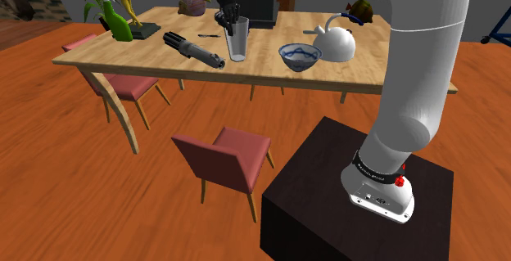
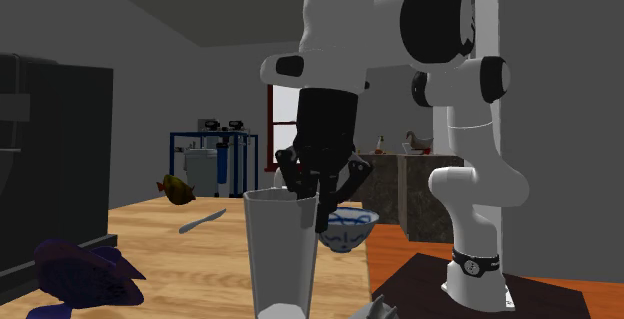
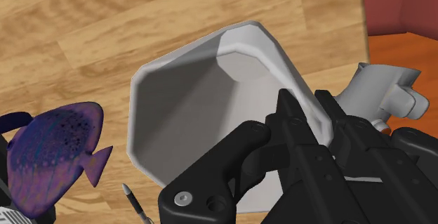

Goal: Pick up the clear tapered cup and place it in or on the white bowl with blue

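Table [image 1: 106, 51] pass, going along the shoulder view's left to right: a green spray bottle [image 1: 120, 24] is standing near the far left corner and a dark cylindrical tool [image 1: 194, 51] is lying next on the wood. Then the tapered cup [image 1: 238, 42] is standing upright on the table around the middle, looking greyish and see-through. The gripper [image 1: 233, 24] is coming down on its rim from above. In the wrist view I am seeing the gripper [image 3: 303, 103] pinching the tapered cup [image 3: 189, 124] by its wall, one finger inside the mouth and one outside, so I am logging it as clenched on the cup. Right of the cup and apart from it, the white bowl [image 1: 300, 56] with a blue pattern is sitting upright, and a white teapot [image 1: 336, 45] is standing just beside that. In the second exterior view a purple fish [image 2: 80, 272] is lying at the left, the tapered cup [image 2: 282, 252] is standing in front, the gripper [image 2: 312, 207] is reaching its rim from behind, and the white bowl [image 2: 348, 229] is sitting farther back to the right.
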`<state>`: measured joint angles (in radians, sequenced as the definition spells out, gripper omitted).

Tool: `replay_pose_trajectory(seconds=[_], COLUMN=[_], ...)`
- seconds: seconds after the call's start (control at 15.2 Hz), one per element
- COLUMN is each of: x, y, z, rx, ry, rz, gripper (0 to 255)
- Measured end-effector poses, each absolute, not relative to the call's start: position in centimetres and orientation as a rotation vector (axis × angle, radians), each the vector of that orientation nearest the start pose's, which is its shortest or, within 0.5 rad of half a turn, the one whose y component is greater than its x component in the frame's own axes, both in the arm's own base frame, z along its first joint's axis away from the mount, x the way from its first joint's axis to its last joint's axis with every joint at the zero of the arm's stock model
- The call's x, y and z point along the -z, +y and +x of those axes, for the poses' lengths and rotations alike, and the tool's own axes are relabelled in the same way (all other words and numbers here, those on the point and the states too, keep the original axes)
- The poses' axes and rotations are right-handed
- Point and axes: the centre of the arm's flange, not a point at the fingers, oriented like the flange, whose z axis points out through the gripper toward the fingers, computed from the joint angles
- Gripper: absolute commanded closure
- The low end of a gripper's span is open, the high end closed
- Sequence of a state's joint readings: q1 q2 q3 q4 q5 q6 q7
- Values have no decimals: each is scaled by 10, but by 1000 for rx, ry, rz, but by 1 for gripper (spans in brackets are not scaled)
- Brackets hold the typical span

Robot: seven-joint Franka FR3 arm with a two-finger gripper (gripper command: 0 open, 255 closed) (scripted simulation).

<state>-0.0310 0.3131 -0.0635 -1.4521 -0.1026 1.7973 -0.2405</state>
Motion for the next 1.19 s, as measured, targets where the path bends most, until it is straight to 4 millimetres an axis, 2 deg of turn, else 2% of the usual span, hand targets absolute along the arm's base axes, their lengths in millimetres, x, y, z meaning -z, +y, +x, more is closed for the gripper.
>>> replay_pose_trajectory(seconds=[0.46,1.19], x=[-514,-569], y=[-65,-64], z=[657,657], rx=[19,20], ry=[-279,-278], rz=[-3253,-3253], gripper=[255,255])
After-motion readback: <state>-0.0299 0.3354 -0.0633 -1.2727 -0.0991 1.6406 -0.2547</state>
